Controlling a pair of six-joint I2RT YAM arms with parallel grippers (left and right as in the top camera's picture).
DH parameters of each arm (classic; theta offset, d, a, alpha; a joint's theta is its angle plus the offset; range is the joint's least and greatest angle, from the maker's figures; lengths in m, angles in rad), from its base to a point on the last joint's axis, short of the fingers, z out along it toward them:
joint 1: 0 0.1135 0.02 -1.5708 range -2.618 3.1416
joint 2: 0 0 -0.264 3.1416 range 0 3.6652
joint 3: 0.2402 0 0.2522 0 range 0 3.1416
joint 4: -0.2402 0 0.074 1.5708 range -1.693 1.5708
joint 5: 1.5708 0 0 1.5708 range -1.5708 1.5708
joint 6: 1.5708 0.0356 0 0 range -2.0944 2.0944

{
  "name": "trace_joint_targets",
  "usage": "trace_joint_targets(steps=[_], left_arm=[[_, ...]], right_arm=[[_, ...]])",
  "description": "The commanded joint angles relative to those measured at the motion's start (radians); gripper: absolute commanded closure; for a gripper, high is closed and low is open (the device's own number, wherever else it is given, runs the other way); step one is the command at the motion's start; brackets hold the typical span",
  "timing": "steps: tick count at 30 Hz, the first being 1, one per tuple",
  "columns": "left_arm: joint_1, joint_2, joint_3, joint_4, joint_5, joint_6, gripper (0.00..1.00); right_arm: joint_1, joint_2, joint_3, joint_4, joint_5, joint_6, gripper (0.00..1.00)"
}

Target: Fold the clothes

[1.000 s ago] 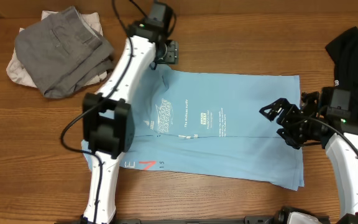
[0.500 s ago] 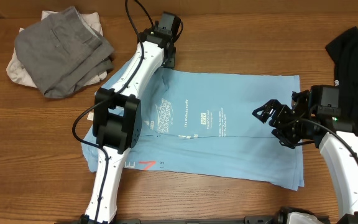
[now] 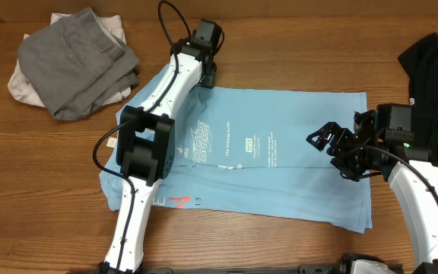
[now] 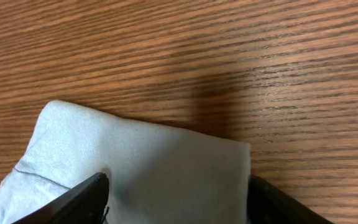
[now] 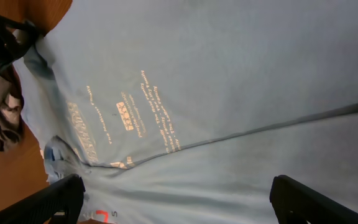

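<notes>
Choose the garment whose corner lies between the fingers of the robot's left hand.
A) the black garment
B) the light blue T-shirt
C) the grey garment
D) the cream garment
B: in the left wrist view, the left hand straddles a corner of the light blue T-shirt lying on the wooden table.

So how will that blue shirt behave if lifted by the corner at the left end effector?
Probably floppy: the shirt lies flat, creased, and would drape from the left end effector. Likely light, being thin fabric. Pushed, it would probably bunch rather than slide on the table.
</notes>
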Motion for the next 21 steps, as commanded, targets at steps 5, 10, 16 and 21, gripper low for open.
trace_joint_targets(steps=[5, 10, 16, 21], left_arm=[[-0.002, 0.020, 0.026, 0.003, 0.008, 0.028, 0.30], [-0.002, 0.020, 0.026, 0.009, 0.007, 0.023, 0.60], [0.000, 0.020, 0.026, 0.010, 0.007, -0.022, 0.86], [0.000, 0.020, 0.026, 0.010, 0.008, -0.023, 0.83]], right_arm=[[0.006, 0.001, 0.016, 0.014, 0.033, -0.006, 0.00], [0.005, 0.002, 0.016, 0.076, 0.125, 0.021, 0.03], [0.001, 0.052, 0.033, 0.254, 0.193, 0.076, 0.11], [-0.015, 0.204, 0.205, 0.252, 0.314, 0.072, 0.11]])
